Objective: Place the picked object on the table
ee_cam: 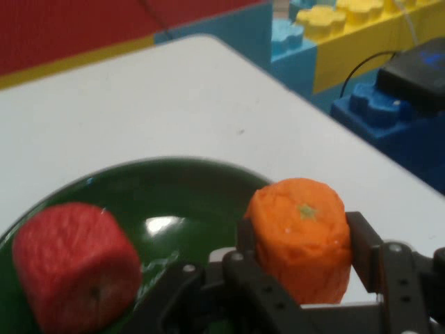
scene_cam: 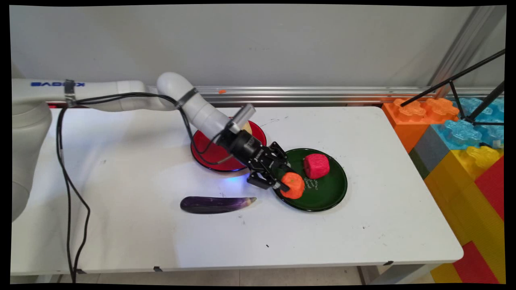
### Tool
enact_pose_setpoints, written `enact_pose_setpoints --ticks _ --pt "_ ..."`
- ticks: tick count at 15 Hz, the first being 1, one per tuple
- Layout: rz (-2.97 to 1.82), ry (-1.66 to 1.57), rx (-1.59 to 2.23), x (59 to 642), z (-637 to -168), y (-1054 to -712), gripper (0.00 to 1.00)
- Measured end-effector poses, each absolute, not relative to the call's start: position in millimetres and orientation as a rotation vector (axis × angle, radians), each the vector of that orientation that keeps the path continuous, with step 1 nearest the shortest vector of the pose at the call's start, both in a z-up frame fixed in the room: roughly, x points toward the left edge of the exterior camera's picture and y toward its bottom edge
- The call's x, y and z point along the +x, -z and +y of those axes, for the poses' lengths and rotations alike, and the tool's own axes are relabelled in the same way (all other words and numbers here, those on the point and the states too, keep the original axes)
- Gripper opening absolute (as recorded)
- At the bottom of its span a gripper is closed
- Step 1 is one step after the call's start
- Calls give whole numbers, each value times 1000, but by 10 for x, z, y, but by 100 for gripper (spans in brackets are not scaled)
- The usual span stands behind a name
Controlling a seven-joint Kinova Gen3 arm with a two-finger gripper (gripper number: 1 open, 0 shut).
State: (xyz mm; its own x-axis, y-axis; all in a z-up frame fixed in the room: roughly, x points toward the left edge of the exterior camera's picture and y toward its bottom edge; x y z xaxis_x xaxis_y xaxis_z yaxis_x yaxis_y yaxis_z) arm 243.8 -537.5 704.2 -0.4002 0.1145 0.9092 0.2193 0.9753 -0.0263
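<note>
Clamping my gripper (scene_cam: 284, 184) on the orange fruit piece (ee_cam: 300, 236) at the green plate's (scene_cam: 330, 197) left rim, I judge it light and slightly soft, best held across its round sides as now. A red fruit piece (scene_cam: 316, 165) sits near the plate's far rim. On the white tabletop (scene_cam: 363, 225), an eggplant (scene_cam: 215, 204) lies toward the near edge, a red plate (scene_cam: 209, 155) toward the far edge, and toy blocks (scene_cam: 463, 141) stand beyond the right edge.

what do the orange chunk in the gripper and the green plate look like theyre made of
Orange chunk: probably soft foam or rubber, matte, with a crinkled, slightly fuzzy skin; a toy vegetable by its look. Green plate: hard glossy plastic or glazed ceramic, since it throws a sharp highlight; which one cannot be told.
</note>
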Motion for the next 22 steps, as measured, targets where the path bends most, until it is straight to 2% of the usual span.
enact_pose_setpoints --ticks 6,15,22 --pt "-1930 129 -293 2775 -5080 -7222 0" --pt "-1941 160 -352 3210 -4780 -7020 0" --pt "-1941 179 -382 3235 -4720 -6833 0"
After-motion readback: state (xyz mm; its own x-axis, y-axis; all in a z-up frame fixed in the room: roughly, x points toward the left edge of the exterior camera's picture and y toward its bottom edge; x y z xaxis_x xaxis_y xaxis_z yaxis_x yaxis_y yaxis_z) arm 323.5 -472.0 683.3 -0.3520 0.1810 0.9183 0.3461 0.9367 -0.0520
